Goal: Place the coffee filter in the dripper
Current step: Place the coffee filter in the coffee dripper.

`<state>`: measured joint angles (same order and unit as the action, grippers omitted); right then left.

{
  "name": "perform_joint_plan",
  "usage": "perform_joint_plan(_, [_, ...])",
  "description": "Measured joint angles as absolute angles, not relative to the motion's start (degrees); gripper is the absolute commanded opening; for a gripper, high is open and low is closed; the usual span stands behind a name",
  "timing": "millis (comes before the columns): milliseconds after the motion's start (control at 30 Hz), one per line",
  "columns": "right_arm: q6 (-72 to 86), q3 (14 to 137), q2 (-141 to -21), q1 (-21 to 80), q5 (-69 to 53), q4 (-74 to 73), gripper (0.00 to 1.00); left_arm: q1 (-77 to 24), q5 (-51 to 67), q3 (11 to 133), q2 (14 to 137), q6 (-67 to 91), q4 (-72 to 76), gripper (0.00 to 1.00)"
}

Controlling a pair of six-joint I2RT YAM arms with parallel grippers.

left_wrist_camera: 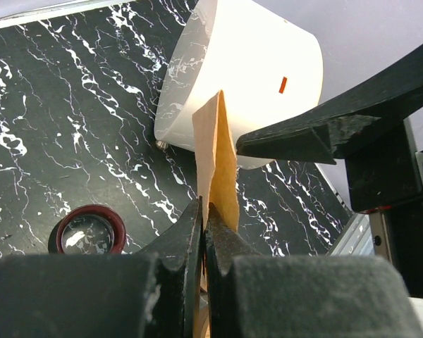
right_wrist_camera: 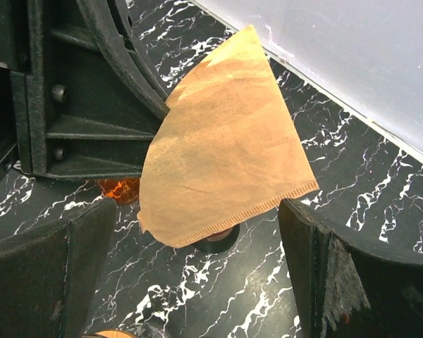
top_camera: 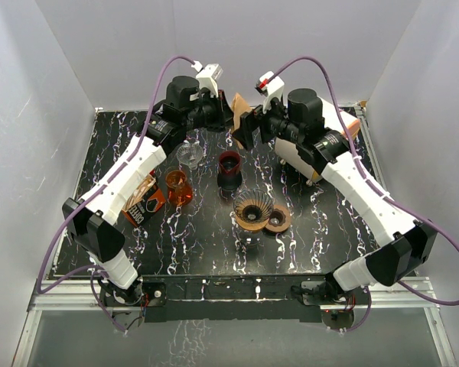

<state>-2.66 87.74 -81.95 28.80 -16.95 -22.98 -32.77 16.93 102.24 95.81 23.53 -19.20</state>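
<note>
Nearest to us, at the near edge of the black marbled table (top_camera: pixel 206 245), stand the left arm's base (top_camera: pixel 122 284) and the right arm's base (top_camera: pixel 333 290), both in front of the dripper (top_camera: pixel 254 208). Reading from the left, a coffee packet (top_camera: pixel 143 203) lies well to the dripper's left under the left arm. Next comes an orange glass (top_camera: pixel 177 186), with a clear glass (top_camera: pixel 188 155) behind it. A red-rimmed dark cup (top_camera: pixel 229 168) stands just behind the dripper and a little left. A small brown disc (top_camera: pixel 278 220) touches the dripper's right side. Well behind the dripper and raised off the table, the left gripper (left_wrist_camera: pixel 203 211) has its fingers pressed together on the left edge of the coffee filter (right_wrist_camera: pixel 225 134), holding the brown sheet upright. The right gripper (right_wrist_camera: pixel 194 211) faces it with its fingers spread wide, one on each side of the filter; we cannot tell whether either one touches the paper. A white cylinder (left_wrist_camera: pixel 247 77) sits behind and right of the dripper, under the right arm.
</note>
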Motion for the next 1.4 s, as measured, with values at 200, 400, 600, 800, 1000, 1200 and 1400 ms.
perform_joint_plan(200, [-2.68, 87.42, -82.76, 29.61, -14.41, -23.03, 0.98, -33.41, 16.36, 102.24, 96.01, 23.64, -19.20, 0.00])
perform_joint_plan(400, [-2.68, 87.42, -83.77, 30.09, -11.88, -23.07, 0.96, -33.74, 15.84, 102.24, 96.27, 23.64, -19.22, 0.00])
perform_joint_plan(600, [-2.72, 87.44, -83.96, 30.28, -9.52, -23.81, 0.93, -33.91, 15.73, 102.21, 96.27, 23.57, -19.22, 0.00])
perform_joint_plan(800, [-2.79, 87.44, -83.96, 30.28, -8.86, -24.10, 0.92, -33.93, 15.46, 101.80, 96.27, 23.03, -19.07, 0.00])
perform_joint_plan(1000, [-2.98, 87.44, -83.96, 30.26, -8.67, -24.27, 0.91, -33.93, 15.00, 101.12, 96.25, 22.50, -18.85, 0.00])
perform_joint_plan(1200, [-3.09, 87.44, -83.94, 30.06, -8.71, -24.27, 0.91, -33.93, 14.98, 101.12, 96.25, 22.06, -18.83, 0.00])
perform_joint_plan(1400, [-3.09, 87.44, -83.70, 29.47, -8.73, -24.34, 0.91, -33.93, 14.96, 101.12, 96.25, 21.56, -18.83, 0.00])
